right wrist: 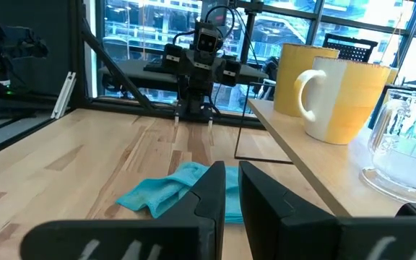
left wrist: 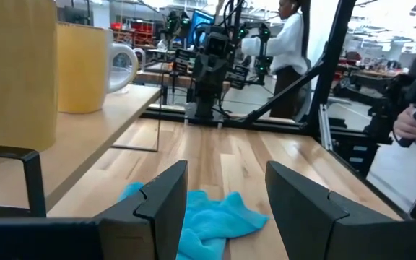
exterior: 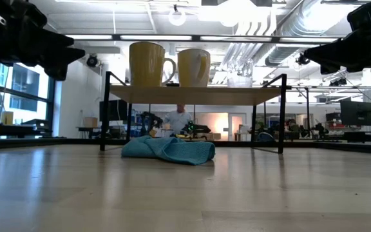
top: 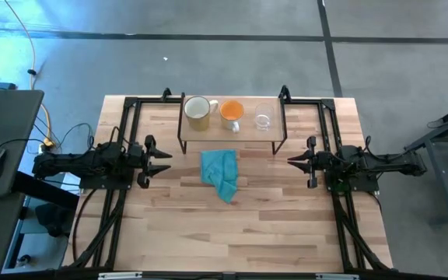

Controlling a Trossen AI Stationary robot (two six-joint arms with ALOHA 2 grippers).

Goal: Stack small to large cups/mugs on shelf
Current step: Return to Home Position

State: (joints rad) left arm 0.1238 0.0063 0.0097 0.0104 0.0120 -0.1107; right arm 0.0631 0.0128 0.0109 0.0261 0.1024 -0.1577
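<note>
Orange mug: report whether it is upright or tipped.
Upright. The orange mug shows its open mouth to the high view and stands on its base on the shelf in the low view.

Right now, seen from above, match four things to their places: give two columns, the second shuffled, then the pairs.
1 cream mug
2 orange mug
3 glass cup
4 teal cloth

A on the table, off the shelf
B shelf middle
C shelf end on the left gripper's side
D shelf end on the right gripper's side

Pairs: 1-C, 2-B, 3-D, 4-A
</note>
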